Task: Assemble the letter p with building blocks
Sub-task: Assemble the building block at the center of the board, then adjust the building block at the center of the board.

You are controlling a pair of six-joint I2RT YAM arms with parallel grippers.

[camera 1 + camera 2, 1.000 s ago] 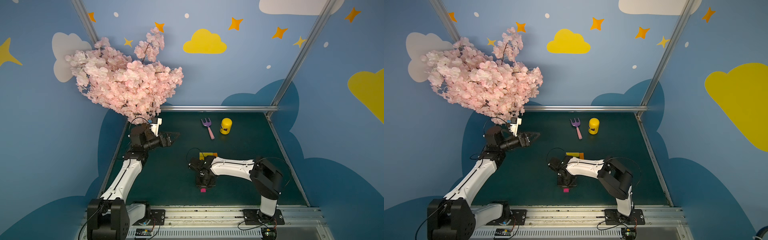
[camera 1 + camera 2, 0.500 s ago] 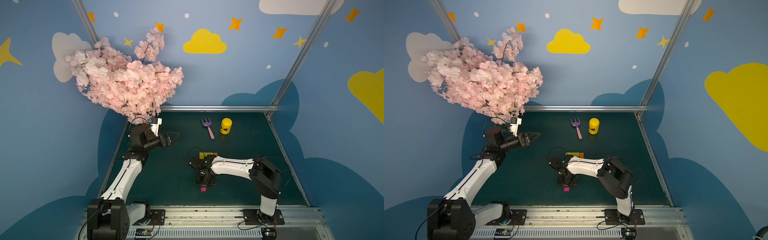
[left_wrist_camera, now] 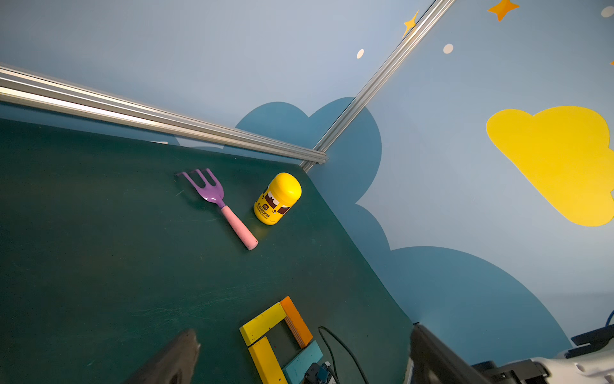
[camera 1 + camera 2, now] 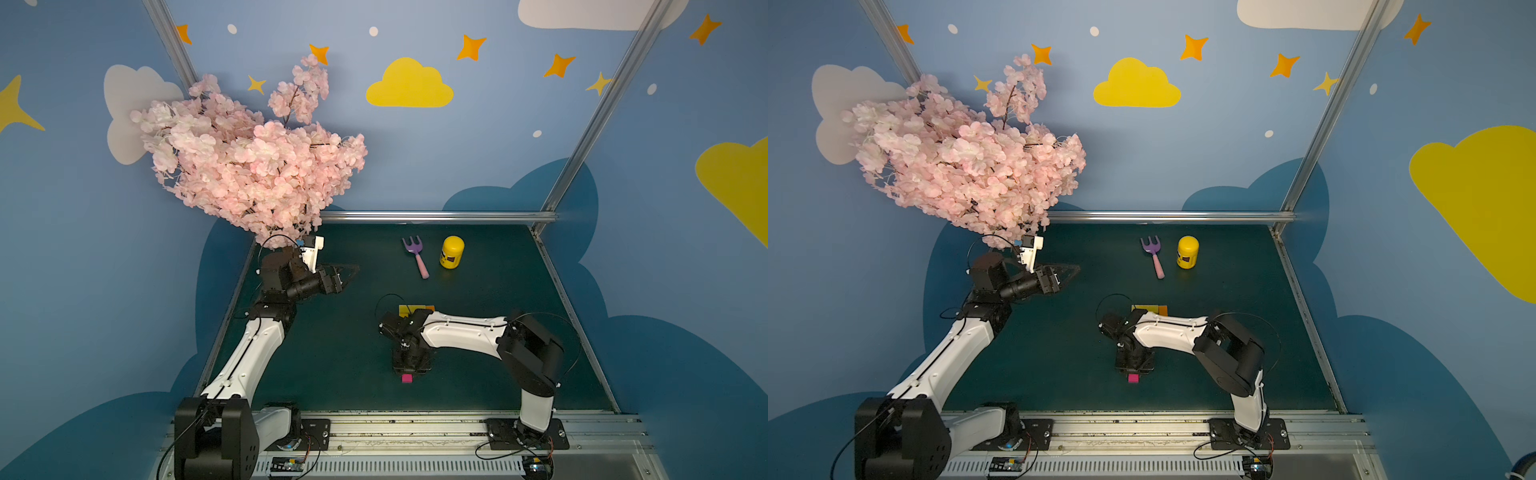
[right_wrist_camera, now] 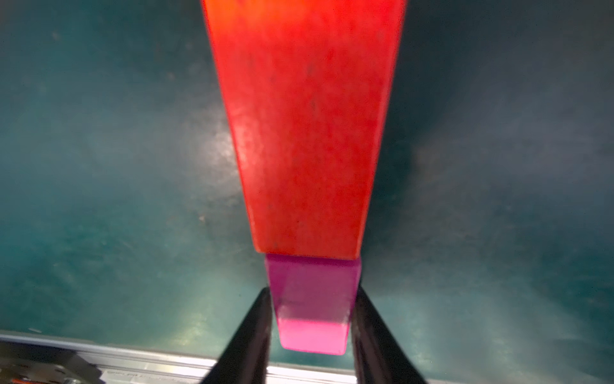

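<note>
Dark green table (image 4: 332, 353) inside blue walls w/ painted clouds and stars; a pink blossom branch (image 4: 249, 166) hangs over the far left corner. A purple rake (image 4: 415, 257) and yellow jar (image 4: 451, 251) sit near the back, well apart from the work.

The p lies mid-table and looks nearly done. Its loop shows in the left wrist view: two yellow blocks (image 3: 262, 324), an orange (image 3: 295, 320) and a teal (image 3: 302, 362) set as a square w/ an open middle. Stem: the red block (image 5: 305, 133) lies flat w/ the magenta block (image 4: 407, 378) butted end-on against it, in line, toward the robot's side.

Right gripper (image 5: 312, 292) is down over the stem, jaws narrow, flanking the magenta close on both sides; can't tell if they grip it or have let go. Left gripper (image 4: 347, 272) hangs raised at the left, jaws wide, empty.

Left to do, prob.: free the magenta and back the arm off. Whether red meets the loop is hidden under the right arm.
</note>
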